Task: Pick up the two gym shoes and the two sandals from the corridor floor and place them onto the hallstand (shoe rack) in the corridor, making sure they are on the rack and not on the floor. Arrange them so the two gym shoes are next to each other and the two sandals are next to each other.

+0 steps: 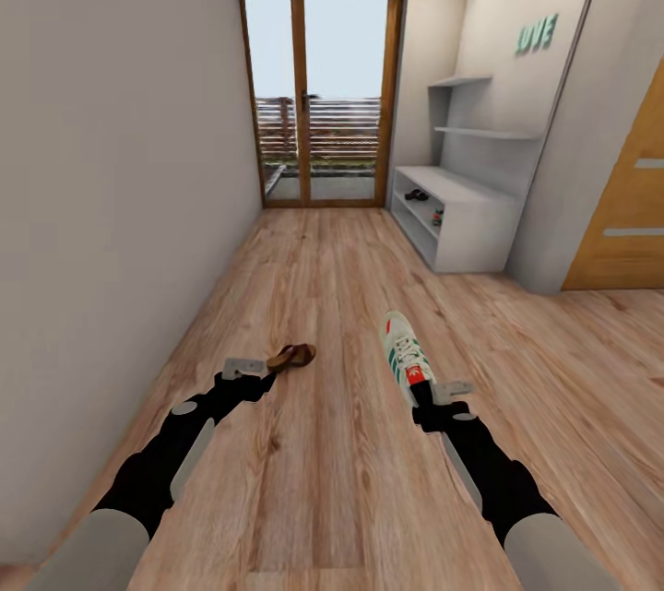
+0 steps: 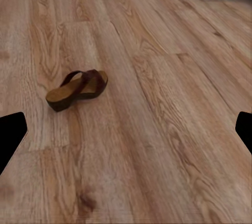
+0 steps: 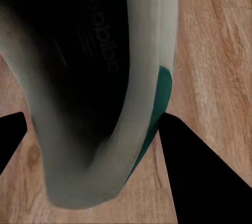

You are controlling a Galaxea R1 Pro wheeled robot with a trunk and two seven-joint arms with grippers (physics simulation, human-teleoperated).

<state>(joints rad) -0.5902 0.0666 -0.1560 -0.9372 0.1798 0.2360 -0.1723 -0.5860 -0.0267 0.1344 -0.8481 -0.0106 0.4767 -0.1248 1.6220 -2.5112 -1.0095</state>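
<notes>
Plainly, right pincer (image 1: 426, 391) grips 1 gym shoe (image 1: 406, 358); left pincer (image 1: 261, 376) spread by sandal (image 1: 291, 357).

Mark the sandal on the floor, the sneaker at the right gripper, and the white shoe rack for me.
sandal (image 2: 79, 90), left wrist view, on its dark strap and tan insole.
sneaker (image 1: 406, 359), head view, on its green-striped side.
shoe rack (image 1: 480, 227), head view, on its white end panel.

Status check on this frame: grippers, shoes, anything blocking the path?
Right gripper shut on gym shoe. Left gripper open, sandal on the floor just ahead. Hallstand far right; floor between looks unobstructed.
</notes>
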